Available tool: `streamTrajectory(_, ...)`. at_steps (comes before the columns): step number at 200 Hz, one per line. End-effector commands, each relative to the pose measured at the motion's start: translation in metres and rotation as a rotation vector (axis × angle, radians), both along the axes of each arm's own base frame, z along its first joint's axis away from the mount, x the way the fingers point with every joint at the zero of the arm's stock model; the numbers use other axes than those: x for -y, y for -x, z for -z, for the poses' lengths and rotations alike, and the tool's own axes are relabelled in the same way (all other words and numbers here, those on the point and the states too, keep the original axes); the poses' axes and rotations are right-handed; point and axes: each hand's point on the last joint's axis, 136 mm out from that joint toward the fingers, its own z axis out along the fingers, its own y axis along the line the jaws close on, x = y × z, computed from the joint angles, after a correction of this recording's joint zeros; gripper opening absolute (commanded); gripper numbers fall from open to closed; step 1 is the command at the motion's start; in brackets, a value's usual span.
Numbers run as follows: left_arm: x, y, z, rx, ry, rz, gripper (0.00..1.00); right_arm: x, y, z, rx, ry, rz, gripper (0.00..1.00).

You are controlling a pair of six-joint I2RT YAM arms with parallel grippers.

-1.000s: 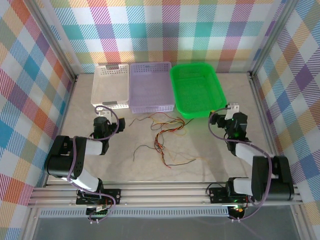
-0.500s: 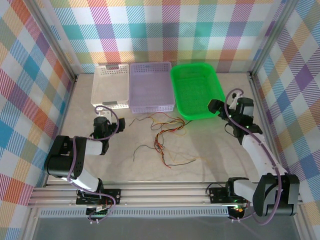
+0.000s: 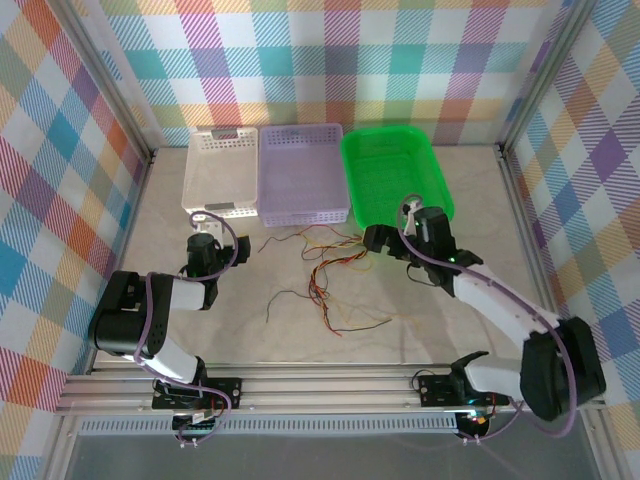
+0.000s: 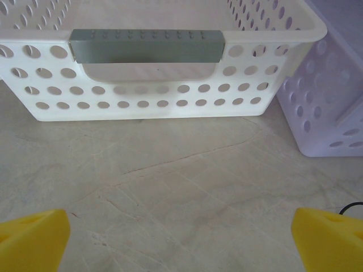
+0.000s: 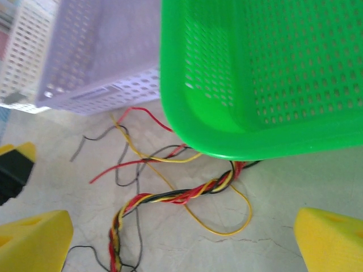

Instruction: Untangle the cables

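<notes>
Right end effector (image 3: 377,240): wide open, empty, over cables (image 5: 170,198). Left end effector (image 4: 181,238): wide open, empty. Cables: thin red, yellow, black strands, partly twisted, on marbled counter (image 5: 272,187) beside perforated green basket (image 5: 193,130).

1. No word, number, brand or sign is showing clearly enough to read on anything here.
2. The grey handle strip (image 4: 146,46) on the white basket (image 4: 170,102) is carrying a row of small dimples, not letters.
</notes>
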Motion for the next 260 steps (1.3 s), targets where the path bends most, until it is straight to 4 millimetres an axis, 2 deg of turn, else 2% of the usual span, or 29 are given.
streamTrajectory(1, -0.006, -0.006, -0.008, 0.026, -0.005, -0.018, 1.0, -0.026, -0.02, -0.01, 0.0, -0.076, -0.049, 1.0)
streamTrajectory(36, -0.006, -0.006, -0.008, 0.025, -0.004, -0.019, 1.0, -0.057, -0.013, 0.009, 0.037, 0.02, -0.089, 1.0)
streamTrajectory(57, -0.006, -0.006, -0.008, 0.025, -0.004, -0.018, 1.0, -0.047, -0.023, 0.031, 0.011, 0.09, -0.018, 1.0)
streamTrajectory(72, -0.006, -0.006, -0.008, 0.026, -0.004, -0.018, 1.0, -0.046, -0.037, 0.037, 0.025, 0.126, 0.002, 1.0)
streamTrajectory(109, -0.006, -0.007, -0.009, 0.027, -0.004, -0.018, 1.0, -0.063, -0.081, 0.032, 0.047, 0.093, 0.001, 1.0)
streamTrajectory(139, -0.006, -0.006, -0.008, 0.026, -0.004, -0.018, 1.0, -0.052, -0.113, 0.022, 0.062, 0.063, 0.062, 1.0)
streamTrajectory(164, -0.006, -0.007, -0.009, 0.027, -0.004, -0.018, 1.0, -0.036, -0.122, 0.018, 0.07, 0.066, 0.107, 1.0)
streamTrajectory(177, -0.006, -0.007, -0.009, 0.026, -0.005, -0.018, 1.0, -0.032, -0.12, 0.019, 0.076, 0.073, 0.113, 1.0)
streamTrajectory(193, -0.006, -0.006, -0.009, 0.026, -0.004, -0.018, 1.0, -0.039, -0.11, 0.022, 0.052, 0.05, 0.068, 1.0)
streamTrajectory(218, -0.006, -0.006, -0.008, 0.026, -0.004, -0.018, 1.0, -0.053, -0.081, 0.031, 0.017, 0.038, 0.003, 1.0)
streamTrajectory(260, -0.005, -0.006, -0.008, 0.026, -0.004, -0.016, 1.0, -0.069, -0.032, 0.028, -0.008, 0.061, -0.062, 1.0)
